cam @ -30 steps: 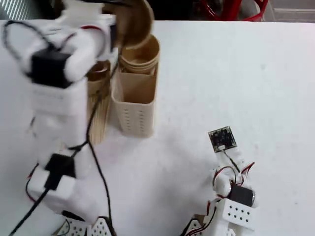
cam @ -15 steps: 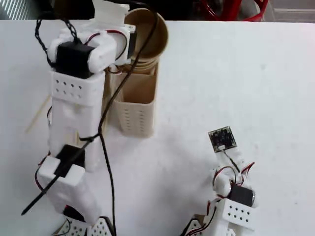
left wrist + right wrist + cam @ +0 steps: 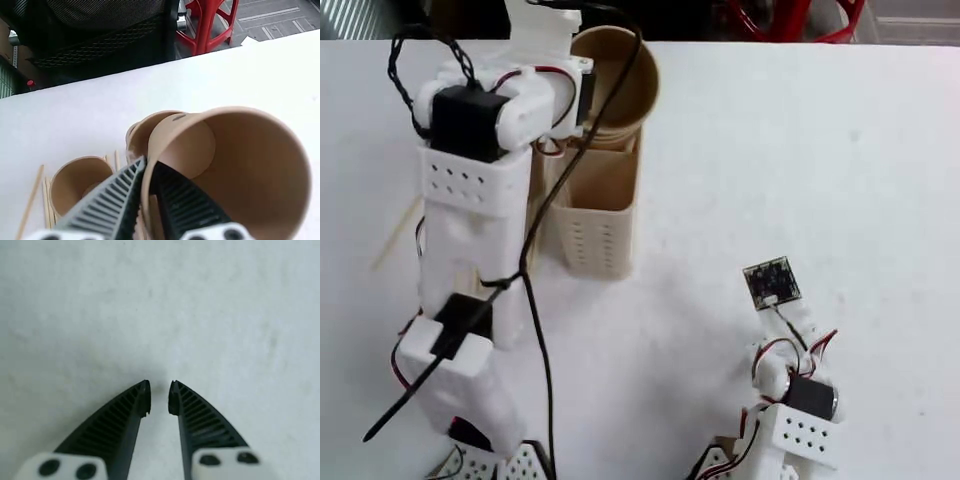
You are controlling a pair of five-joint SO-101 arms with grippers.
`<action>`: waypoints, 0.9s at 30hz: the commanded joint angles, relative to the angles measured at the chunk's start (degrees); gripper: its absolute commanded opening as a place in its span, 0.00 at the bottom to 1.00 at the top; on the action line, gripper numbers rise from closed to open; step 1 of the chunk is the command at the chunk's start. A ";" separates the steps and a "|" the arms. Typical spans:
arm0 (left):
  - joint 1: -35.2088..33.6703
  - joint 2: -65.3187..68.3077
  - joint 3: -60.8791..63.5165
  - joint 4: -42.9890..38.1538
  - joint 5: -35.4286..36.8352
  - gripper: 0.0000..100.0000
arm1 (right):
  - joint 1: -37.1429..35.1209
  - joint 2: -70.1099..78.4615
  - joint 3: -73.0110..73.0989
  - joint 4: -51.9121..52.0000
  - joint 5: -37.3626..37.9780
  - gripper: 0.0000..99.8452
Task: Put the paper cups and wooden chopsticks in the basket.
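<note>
My left gripper (image 3: 147, 165) is shut on the rim of a brown paper cup (image 3: 235, 170), one finger inside and one outside. In the high view this cup (image 3: 625, 80) hangs tilted over the far end of the beige perforated basket (image 3: 595, 225). More cups (image 3: 150, 131) sit nested in the basket below it. Another cup (image 3: 80, 182) stands beside the basket, with wooden chopsticks (image 3: 32, 200) lying next to it. One chopstick (image 3: 395, 238) pokes out left of the left arm (image 3: 470, 200). My right gripper (image 3: 158, 396) hovers over bare table, fingers slightly apart and holding nothing.
The right arm (image 3: 790, 400) sits folded at the front edge, with a small circuit board (image 3: 770, 282) on its wrist. White table stretches open to the right of the basket. A black chair (image 3: 100, 30) and red stool (image 3: 210, 20) stand beyond the far edge.
The left arm swung right with the cup, bringing it from behind the basket to over its far end. Over the last half second it barely shifted. The right arm kept still.
</note>
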 commanded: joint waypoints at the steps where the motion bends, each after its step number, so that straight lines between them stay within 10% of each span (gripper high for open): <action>1: 0.40 -0.31 -2.29 0.18 0.35 0.03 | 0.31 -0.40 0.09 -1.19 0.70 0.07; 27: -2.51 -0.40 5.71 -2.46 0.26 0.03 | 0.31 -0.40 0.09 -1.19 0.70 0.07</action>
